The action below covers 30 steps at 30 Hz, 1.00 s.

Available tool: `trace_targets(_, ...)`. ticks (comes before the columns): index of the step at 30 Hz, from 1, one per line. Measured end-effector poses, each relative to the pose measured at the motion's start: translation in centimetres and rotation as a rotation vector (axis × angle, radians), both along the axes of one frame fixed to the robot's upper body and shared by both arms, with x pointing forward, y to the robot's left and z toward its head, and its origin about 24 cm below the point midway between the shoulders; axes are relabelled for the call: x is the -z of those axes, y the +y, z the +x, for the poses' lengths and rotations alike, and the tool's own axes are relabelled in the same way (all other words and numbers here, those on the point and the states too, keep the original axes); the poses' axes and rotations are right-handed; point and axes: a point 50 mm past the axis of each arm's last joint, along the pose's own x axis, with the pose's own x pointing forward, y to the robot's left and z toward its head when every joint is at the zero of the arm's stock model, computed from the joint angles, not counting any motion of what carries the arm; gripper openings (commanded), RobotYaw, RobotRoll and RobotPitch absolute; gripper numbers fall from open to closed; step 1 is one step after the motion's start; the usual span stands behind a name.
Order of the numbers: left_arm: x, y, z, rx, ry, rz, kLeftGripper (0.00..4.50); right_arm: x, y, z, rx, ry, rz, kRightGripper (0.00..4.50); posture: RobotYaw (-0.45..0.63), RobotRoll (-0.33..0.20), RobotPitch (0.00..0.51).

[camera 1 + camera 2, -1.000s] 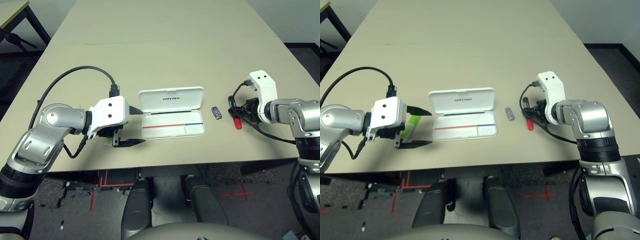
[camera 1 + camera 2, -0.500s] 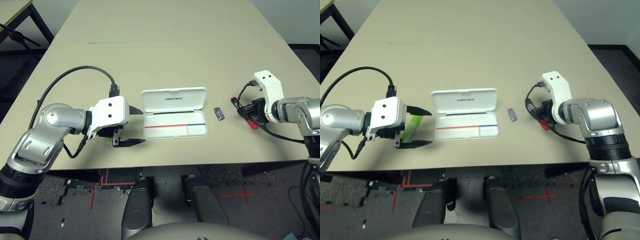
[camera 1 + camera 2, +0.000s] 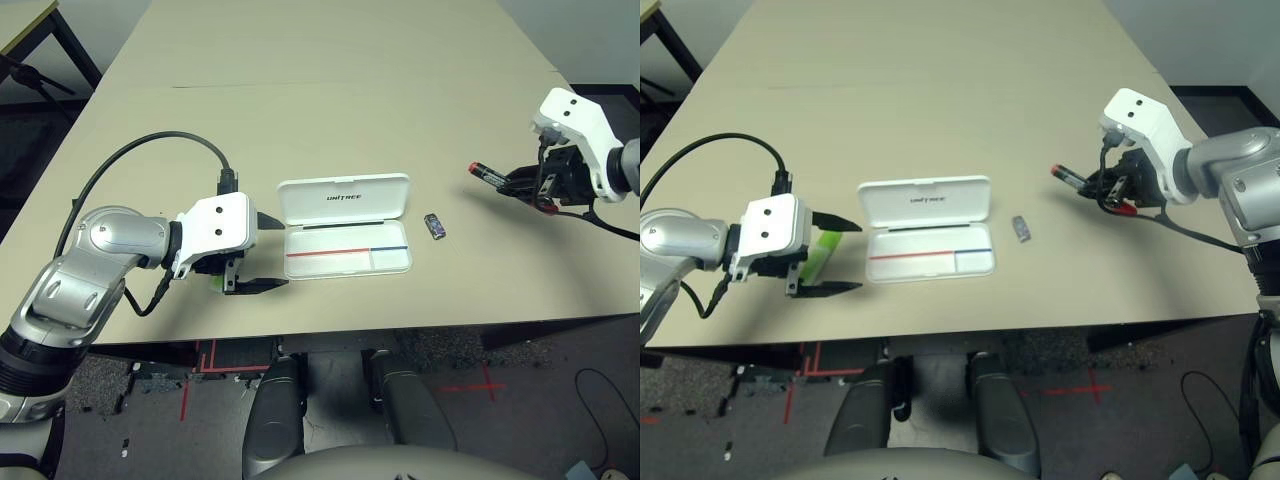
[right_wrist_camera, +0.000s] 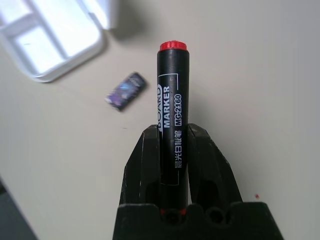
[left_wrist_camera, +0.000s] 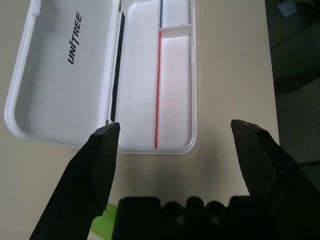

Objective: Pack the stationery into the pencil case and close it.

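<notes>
Nearest the robot, the left claw (image 3: 262, 250) hovers above the table (image 3: 330, 120) with its fingers spread wide and nothing between them. The light-green highlighter (image 3: 819, 252) lies flat on the table under that claw, not gripped. At the claw's 3 o'clock the white pencil case (image 3: 345, 236) lies open, lid laid back toward 12 o'clock, tray empty. Just past the case's 3 o'clock edge sits the small blue-grey block (image 3: 434, 226). Farther off at 2 o'clock, the right claw (image 4: 173, 145) is clamped on the board marker (image 4: 172, 105), held above the table with its tail end pointing toward the case. The risk I see: the marker is gripped near one end, so it may pivot or land across the tray's divider, stopping the lid from closing.
</notes>
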Motion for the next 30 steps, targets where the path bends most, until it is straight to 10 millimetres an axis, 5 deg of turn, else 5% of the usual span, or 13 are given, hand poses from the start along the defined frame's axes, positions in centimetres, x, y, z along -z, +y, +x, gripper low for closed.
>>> trace_targets(11, -0.1, 0.0, 0.0, 0.0, -0.003, 0.006, 4.5, -0.3, 5.7, 0.2, -0.337, 0.032, 0.008, 0.51, 0.0, 0.0, 0.159)
trace_targets(30, 0.0, 0.0, -0.1, -0.015, 0.006, 0.009, 4.5, 2.8, 13.8, 1.6, -0.497, 0.014, 0.026, 0.51, 0.04, 0.0, 0.165)
